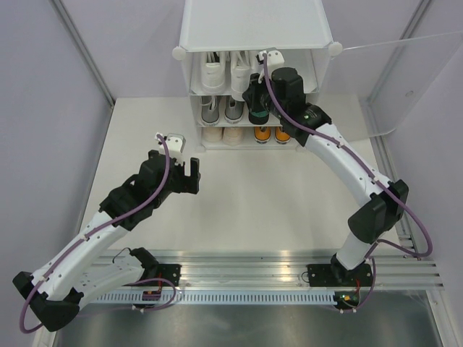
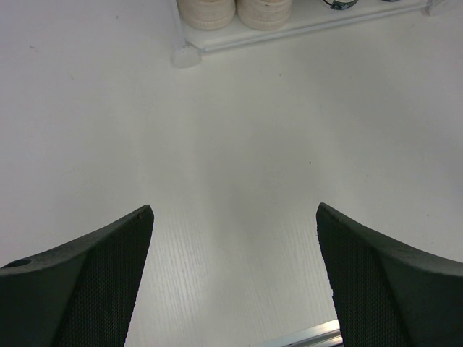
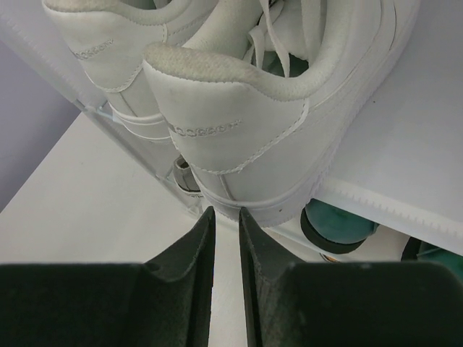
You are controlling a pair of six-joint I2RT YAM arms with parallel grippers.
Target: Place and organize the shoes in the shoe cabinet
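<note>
My right claw (image 3: 226,217), nearly closed on nothing, sits at the white sneakers' (image 3: 239,130) heels, at twelve o'clock in the shoe cabinet (image 1: 253,29), for nudging deeper; left claw (image 2: 235,217) gapes, empty.

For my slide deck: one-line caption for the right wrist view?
Right gripper, fingers nearly closed and empty, at the heel of a white sneaker on the cabinet shelf.

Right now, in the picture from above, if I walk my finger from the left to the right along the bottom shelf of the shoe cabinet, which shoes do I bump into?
cream pair → orange canvas lace-ups, partly hidden by the right gripper's arm.
</note>
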